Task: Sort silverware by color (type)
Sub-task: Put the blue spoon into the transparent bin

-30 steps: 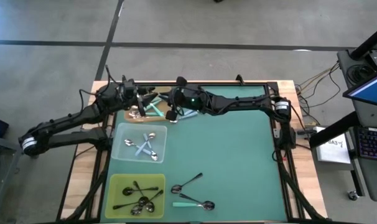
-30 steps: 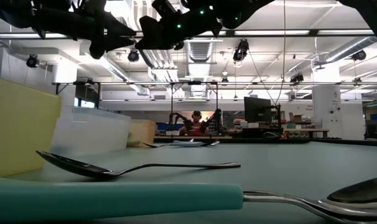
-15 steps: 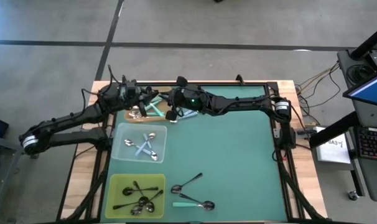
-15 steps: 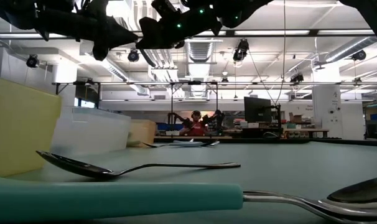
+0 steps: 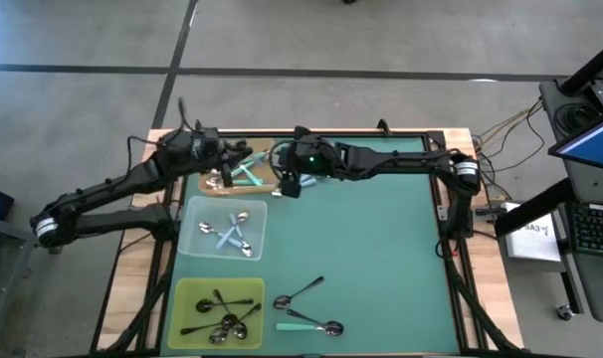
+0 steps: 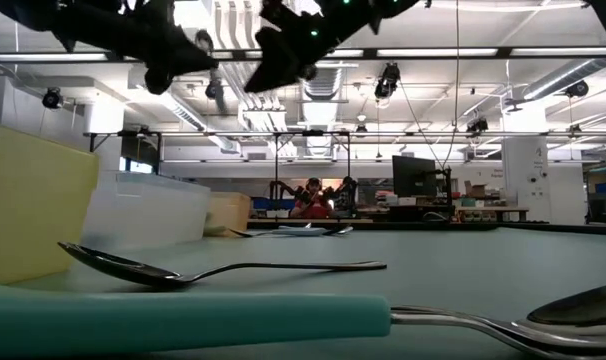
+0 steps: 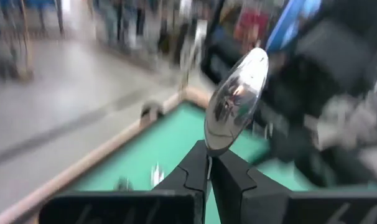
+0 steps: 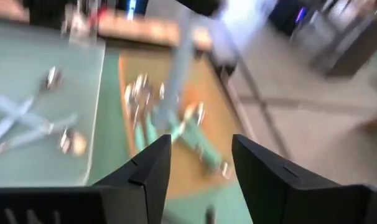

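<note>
The left fingers [image 7: 207, 180] are pinched on a spoon [image 7: 236, 99], its polished oval bowl standing above the tips, over the tan tray [image 5: 210, 184] at the far left of the smooth green surface [image 5: 381, 259]. The right fingers [image 8: 198, 165] stand apart, holding nothing, above that tray's mint-handled spoons [image 8: 176, 134]. Nearer left lie a clear tray [image 5: 192, 244] and a yellow tray [image 5: 182, 298]; three loose spoons [image 5: 306, 308] rest beside the yellow one. Right of them the surface is open.

green mat [image 5: 381, 249], yellow tray [image 5: 187, 296], black-handled spoons [image 5: 222, 303]

left gripper [image 7: 208, 163] closed on spoon [image 7: 236, 101], right gripper [image 8: 200, 163] released, pulled back
</note>
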`<action>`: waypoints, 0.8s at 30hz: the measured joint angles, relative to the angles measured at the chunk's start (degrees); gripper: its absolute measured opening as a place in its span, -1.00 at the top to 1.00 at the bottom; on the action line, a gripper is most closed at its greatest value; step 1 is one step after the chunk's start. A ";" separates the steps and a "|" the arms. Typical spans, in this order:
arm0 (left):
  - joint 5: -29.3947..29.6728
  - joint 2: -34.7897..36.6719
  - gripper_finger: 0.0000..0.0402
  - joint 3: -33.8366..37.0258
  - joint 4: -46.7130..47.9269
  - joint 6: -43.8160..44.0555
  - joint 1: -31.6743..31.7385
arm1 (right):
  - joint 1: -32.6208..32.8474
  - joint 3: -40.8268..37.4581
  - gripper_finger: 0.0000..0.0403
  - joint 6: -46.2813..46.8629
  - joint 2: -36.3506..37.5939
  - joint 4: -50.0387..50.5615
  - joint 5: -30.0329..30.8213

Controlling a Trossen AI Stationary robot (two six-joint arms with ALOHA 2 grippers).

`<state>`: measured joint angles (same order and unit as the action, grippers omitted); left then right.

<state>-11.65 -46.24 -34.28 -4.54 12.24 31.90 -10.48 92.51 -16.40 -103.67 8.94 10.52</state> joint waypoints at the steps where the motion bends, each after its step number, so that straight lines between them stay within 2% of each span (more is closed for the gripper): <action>1: -0.55 0.01 1.00 -1.06 4.50 -0.58 -0.02 | 0.00 0.00 0.20 1.48 0.65 3.44 -0.02; 4: -4.11 0.00 1.00 -5.74 21.65 -4.67 -0.24 | -0.01 0.00 0.21 8.13 1.75 12.98 -0.04; 8: -5.66 -0.82 1.00 -14.11 49.09 -15.53 -0.24 | 0.00 0.00 0.27 18.14 2.05 24.27 -1.19; 12: -5.74 -2.33 1.00 -20.30 68.81 -19.29 -0.25 | 0.09 0.00 0.33 27.65 1.40 32.16 -8.25; 16: -5.89 -2.29 1.00 -20.06 74.24 -17.97 -1.20 | 1.88 -0.16 0.38 33.34 -0.49 34.79 -12.71; 24: -8.70 -1.55 1.00 -13.90 72.96 -16.21 -3.98 | 9.35 -0.36 0.39 32.03 -4.52 35.59 -19.62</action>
<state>-20.35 -47.79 -48.18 68.42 -3.97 27.92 -1.13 92.15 15.63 -108.19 44.52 -9.10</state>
